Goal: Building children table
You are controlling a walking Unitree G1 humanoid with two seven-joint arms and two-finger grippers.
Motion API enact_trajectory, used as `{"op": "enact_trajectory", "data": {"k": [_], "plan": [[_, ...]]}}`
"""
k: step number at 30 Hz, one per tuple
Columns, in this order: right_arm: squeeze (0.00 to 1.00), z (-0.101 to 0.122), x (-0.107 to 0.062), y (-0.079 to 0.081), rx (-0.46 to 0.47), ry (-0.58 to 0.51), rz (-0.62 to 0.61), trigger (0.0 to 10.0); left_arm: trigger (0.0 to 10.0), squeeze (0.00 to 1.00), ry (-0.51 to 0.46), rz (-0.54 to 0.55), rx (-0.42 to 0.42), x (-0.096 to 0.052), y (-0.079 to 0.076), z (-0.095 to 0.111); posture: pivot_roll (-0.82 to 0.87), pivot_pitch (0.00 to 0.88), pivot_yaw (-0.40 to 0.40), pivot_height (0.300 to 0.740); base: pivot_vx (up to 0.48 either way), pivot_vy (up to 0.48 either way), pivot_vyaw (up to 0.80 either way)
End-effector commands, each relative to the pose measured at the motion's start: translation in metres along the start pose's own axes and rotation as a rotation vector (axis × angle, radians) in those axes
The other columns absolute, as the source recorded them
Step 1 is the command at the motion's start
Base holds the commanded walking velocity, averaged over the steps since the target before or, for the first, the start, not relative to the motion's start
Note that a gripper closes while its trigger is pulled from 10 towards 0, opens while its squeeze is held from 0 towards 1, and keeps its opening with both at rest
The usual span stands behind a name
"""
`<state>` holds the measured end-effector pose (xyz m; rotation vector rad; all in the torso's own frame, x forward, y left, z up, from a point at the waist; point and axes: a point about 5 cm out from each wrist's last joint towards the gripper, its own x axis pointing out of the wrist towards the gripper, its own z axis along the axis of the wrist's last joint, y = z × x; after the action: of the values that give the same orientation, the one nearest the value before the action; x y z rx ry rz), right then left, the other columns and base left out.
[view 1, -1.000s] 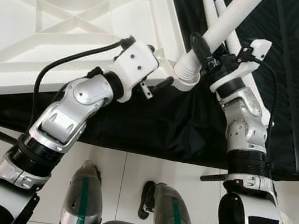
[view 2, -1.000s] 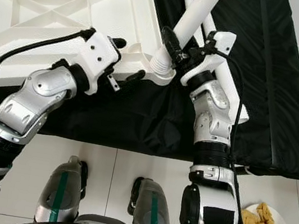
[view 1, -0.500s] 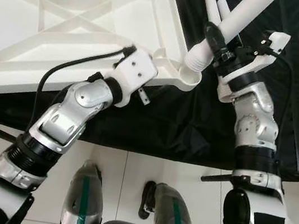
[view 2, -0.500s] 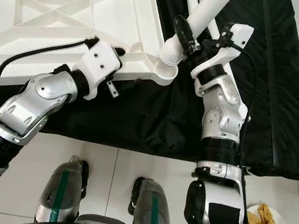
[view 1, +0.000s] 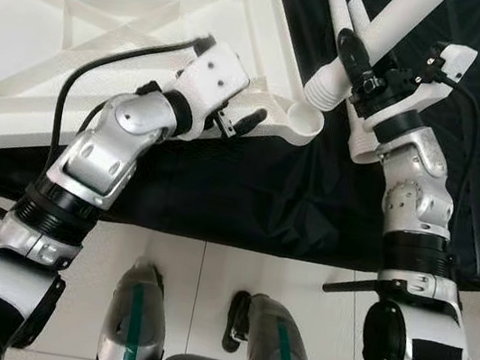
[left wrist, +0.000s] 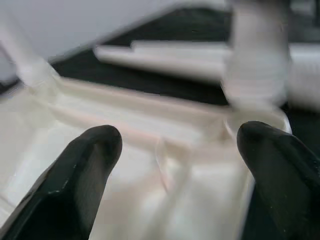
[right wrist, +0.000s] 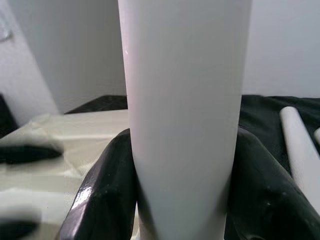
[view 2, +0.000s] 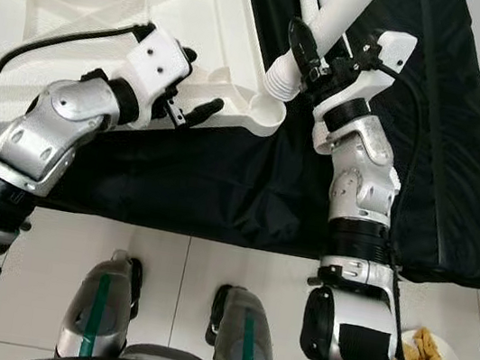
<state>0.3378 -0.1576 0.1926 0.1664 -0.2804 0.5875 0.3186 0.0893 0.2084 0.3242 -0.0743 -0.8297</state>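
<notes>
Left eye view: upturned white tabletop (view 1: 110,22) lies on a black cloth (view 1: 292,197), ribbed underside up. Right gripper (view 1: 361,64) is clamped around a white table leg (view 1: 387,30); right wrist view confirms both fingers (right wrist: 107,190) pressed against the tube. Leg's ribbed end points down at the round socket (view 1: 301,126) in the near right corner of the tabletop, just above it and a little off to the far side, not yet seated. Its long axis runs tilted, from the socket up and away toward the far right. Left gripper (view 1: 233,110) sits at the near edge of the tabletop beside that corner, fingers spread, straddling the rim without closing on it. Two more legs (view 1: 339,13) lie on the cloth beyond. Risks, as I judge them: with the leg this tilted, pushing down could jam the ribbed end on the socket lip or skid off it; the tabletop, unheld, could slide on the cloth under that push.
</notes>
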Motion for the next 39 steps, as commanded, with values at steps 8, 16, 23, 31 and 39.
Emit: {"op": "enact_trajectory", "data": {"k": [8, 16, 23, 31, 39], "plan": [[0.00, -0.010, -0.003, 0.009, -0.051, 0.101, 0.136, 10.0, 10.0, 0.00, -0.173, -0.051, -0.164, 0.012, 0.012, 0.041, 0.08, 0.049, -0.075, 0.740, 0.000, 0.000, 0.00], [0.00, -0.013, -0.004, 0.017, -0.079, 0.151, 0.251, 10.0, 10.0, 0.00, -0.258, -0.209, -0.244, 0.022, 0.001, 0.065, 0.07, 0.045, -0.080, 0.740, 0.000, 0.000, 0.00], [0.00, -0.014, -0.004, 0.019, -0.095, 0.177, 0.299, 10.0, 10.0, 0.00, -0.334, -0.340, -0.304, 0.025, -0.006, 0.087, 0.07, 0.039, -0.081, 0.740, 0.000, 0.000, 0.00], [0.00, -0.014, -0.005, 0.017, -0.114, 0.189, 0.304, 10.0, 10.0, 0.00, -0.354, -0.436, -0.328, 0.024, -0.012, 0.094, 0.06, 0.023, -0.069, 0.740, 0.000, 0.000, 0.00], [0.00, -0.015, -0.006, 0.019, -0.121, 0.204, 0.343, 10.0, 10.0, 0.00, -0.327, -0.474, -0.319, 0.026, -0.019, 0.091, 0.06, 0.011, -0.064, 0.740, 0.000, 0.000, 0.00]]}}
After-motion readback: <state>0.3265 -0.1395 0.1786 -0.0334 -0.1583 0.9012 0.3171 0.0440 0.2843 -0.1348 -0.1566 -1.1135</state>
